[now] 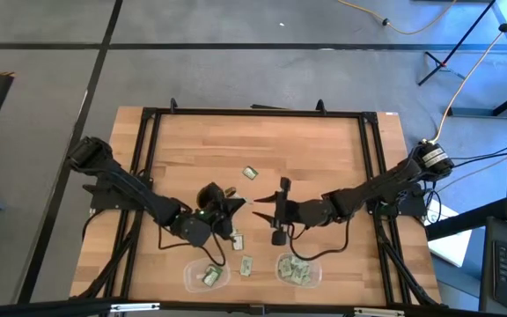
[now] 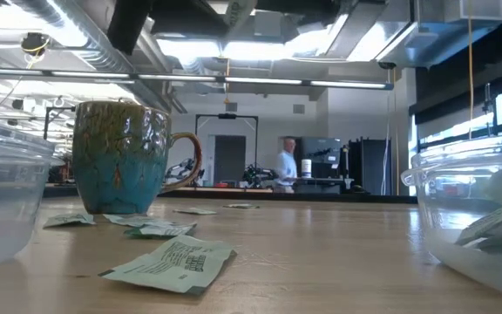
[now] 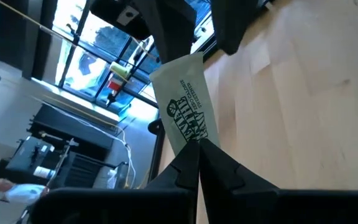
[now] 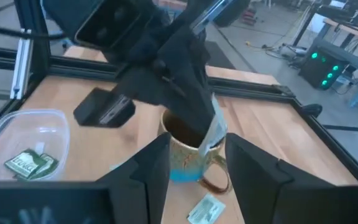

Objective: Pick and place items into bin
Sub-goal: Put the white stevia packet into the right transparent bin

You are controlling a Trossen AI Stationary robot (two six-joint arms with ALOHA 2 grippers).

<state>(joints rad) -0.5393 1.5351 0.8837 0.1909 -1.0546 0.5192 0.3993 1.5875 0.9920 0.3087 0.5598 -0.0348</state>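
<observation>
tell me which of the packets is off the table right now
The packet pinched in the shut left gripper, held up over the mug. The other loose packets lie flat on the table or sit in the two clear bins.

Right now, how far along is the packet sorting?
Done: several packets lie in both clear bins. In hand: the left gripper pinches one packet above the mug; the right gripper, open, is nearby. Left: loose packets on the table.
</observation>
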